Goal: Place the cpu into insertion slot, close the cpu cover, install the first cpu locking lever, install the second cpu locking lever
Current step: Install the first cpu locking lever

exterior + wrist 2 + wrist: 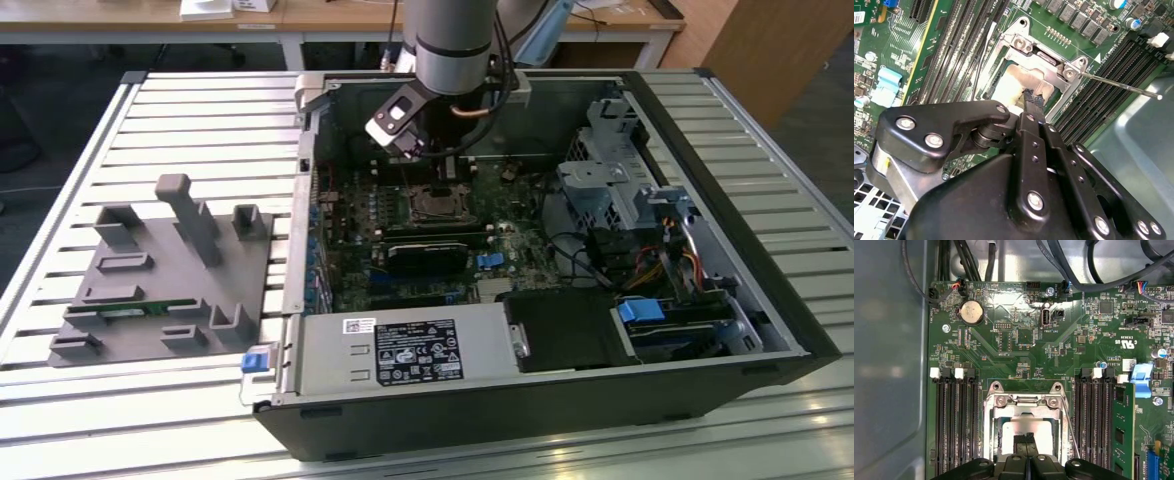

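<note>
I see the cpu point(1041, 430), a dull silver square, lying in the socket, framed by the grey cover point(1004, 412). The gripper point(1026, 439) has its jaws closed together and empty, with the tips at the cpu's top.

Black label point(416, 358) on the power supply point(327, 362) (print too small to read).

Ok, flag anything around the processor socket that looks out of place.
A thin locking lever juts out from the socket's corner, slanting free over the memory slots instead of lying latched beside the cpu cover. The gripper, fingers shut, points down at the cpu. Nothing looks damaged.
</note>
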`<state>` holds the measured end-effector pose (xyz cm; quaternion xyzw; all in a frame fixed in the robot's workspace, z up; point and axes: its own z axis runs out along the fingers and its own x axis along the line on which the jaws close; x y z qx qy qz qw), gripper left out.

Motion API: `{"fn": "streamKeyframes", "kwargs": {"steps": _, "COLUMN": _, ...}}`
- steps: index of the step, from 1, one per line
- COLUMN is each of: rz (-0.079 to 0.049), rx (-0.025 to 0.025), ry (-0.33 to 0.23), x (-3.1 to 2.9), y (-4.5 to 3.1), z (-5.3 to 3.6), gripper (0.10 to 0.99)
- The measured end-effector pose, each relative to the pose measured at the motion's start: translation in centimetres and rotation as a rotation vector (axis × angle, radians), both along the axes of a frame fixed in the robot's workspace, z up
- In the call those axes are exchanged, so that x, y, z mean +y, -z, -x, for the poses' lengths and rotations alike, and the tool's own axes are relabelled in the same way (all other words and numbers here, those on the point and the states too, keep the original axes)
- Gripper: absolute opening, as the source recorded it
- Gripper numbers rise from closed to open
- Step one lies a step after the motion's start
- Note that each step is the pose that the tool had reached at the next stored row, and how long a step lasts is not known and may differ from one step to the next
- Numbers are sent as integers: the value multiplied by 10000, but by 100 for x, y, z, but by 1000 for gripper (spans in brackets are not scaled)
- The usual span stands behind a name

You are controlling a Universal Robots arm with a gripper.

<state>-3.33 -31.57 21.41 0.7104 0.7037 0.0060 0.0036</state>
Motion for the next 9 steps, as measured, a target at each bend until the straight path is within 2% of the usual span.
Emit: {"fn": "streamKeyframes", "kwargs": {"steps": 9, "rz": 1, "rx": 1, "ry": 0, "x": 0, "y": -24, "z": 0, "gripper": 106}}
